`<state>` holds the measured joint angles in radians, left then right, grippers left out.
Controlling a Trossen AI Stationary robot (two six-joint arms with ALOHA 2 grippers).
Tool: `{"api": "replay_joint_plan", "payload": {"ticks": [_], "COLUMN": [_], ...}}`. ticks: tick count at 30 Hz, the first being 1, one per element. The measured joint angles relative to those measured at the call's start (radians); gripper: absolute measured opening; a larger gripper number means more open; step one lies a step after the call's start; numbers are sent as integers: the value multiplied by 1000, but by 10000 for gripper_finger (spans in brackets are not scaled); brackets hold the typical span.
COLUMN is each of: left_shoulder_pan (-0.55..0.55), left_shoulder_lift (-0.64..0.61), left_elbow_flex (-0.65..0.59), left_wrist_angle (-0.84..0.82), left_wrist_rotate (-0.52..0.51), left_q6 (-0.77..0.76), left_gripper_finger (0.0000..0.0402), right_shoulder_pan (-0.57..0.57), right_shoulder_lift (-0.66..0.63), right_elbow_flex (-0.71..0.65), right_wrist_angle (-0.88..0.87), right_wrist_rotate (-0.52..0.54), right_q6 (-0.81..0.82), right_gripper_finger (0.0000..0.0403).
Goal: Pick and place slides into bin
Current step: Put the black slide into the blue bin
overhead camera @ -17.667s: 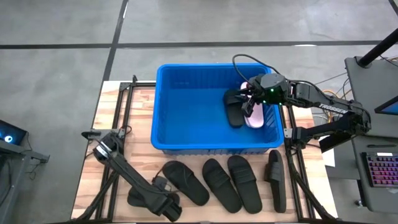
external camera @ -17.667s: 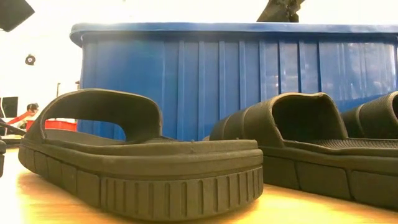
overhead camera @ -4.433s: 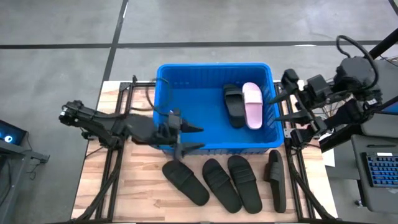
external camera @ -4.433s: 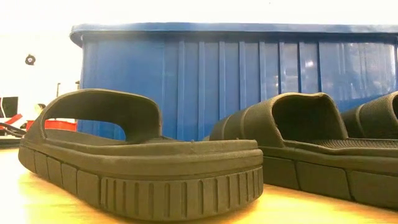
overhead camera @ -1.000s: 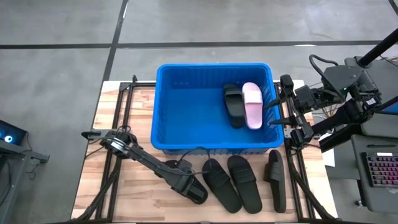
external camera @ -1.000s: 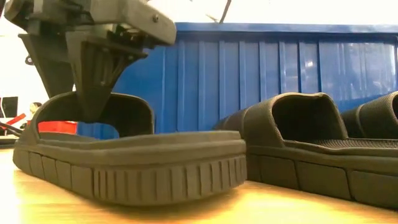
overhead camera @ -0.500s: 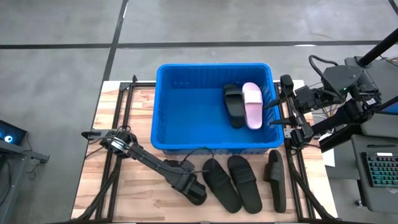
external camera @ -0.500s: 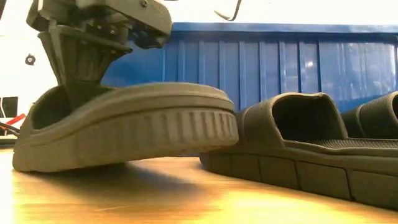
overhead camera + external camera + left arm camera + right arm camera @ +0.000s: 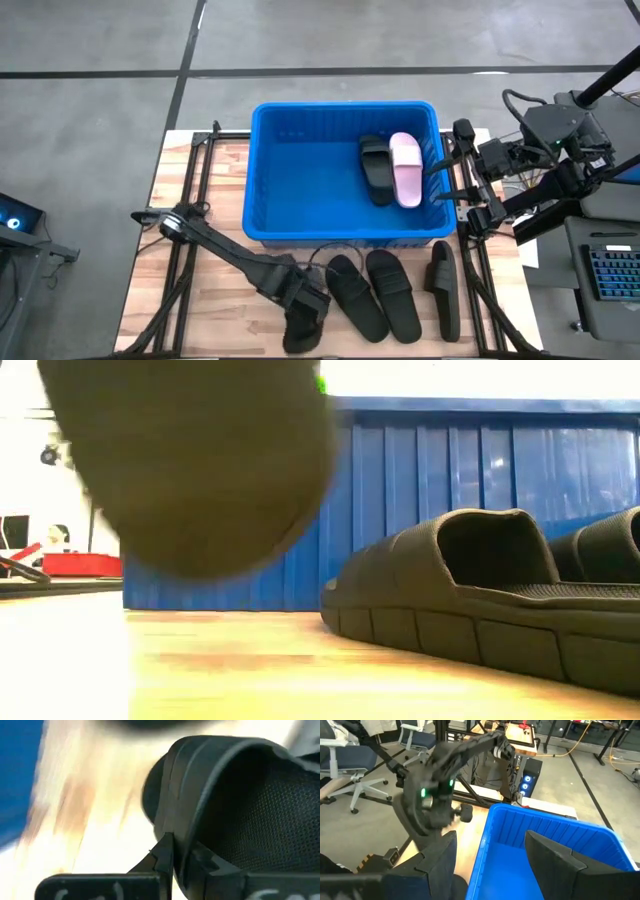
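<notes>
My left gripper [image 9: 304, 302] is shut on a black slide [image 9: 300, 330] and holds it above the table's near edge. In the low view that slide [image 9: 190, 460] is a dark blur clear of the tabletop. Three more black slides [image 9: 392, 292] rest on the table, two sole down and the rightmost on its side, near side of the blue bin [image 9: 262, 180]. One black slide [image 9: 375, 170] and one pink slide [image 9: 405, 170] lie in the bin. My right gripper [image 9: 446, 180] hovers open over the bin's right rim, with nothing between its fingers. My left gripper pinches the slide's wide strap [image 9: 176, 827] near one edge of the arch. One finger [image 9: 201, 861] sits under the strap and the other [image 9: 163, 851] outside it. The fingers come steeply from above. The slide hangs tilted below them, clear of the table.
The bin's near wall [image 9: 450, 470] stands just behind the slides on the table. Black frame rails [image 9: 190, 200] run along both sides of the wooden top. The right wrist view shows the left arm [image 9: 432, 795] beyond the bin's rim [image 9: 540, 817], with chairs and desks farther off.
My left gripper has shut on the leftmost slide's strap, rolled about its axis and risen. The slide tipped up toe first, then came clear of the table. It has turned from lying slantwise to hanging toward the near edge.
</notes>
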<state>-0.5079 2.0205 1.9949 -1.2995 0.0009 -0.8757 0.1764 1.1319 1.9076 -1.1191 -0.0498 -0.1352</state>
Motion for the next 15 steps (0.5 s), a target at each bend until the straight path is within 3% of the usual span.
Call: {"api": "replay_joint_plan", "payload": {"ticks": [5, 10, 15], "left_shoulder_pan": [5, 22, 74], "left_shoulder_lift": [-87, -168, -221], "left_elbow_flex": [58, 86, 95], "left_wrist_angle": [160, 342, 528], "left_wrist_rotate": [-70, -361, -498], "left_q6": [90, 191, 348], "left_gripper_finger": [2, 2, 2], "right_shoulder_pan": [0, 0, 0], "right_shoulder_lift": [-8, -25, -35], "right_elbow_flex": [0, 0, 0], "right_wrist_angle": [-1, -7, -7], "right_wrist_rotate": [1, 2, 2], "right_q6": [1, 3, 3], "right_gripper_finger": [224, 224, 224]}}
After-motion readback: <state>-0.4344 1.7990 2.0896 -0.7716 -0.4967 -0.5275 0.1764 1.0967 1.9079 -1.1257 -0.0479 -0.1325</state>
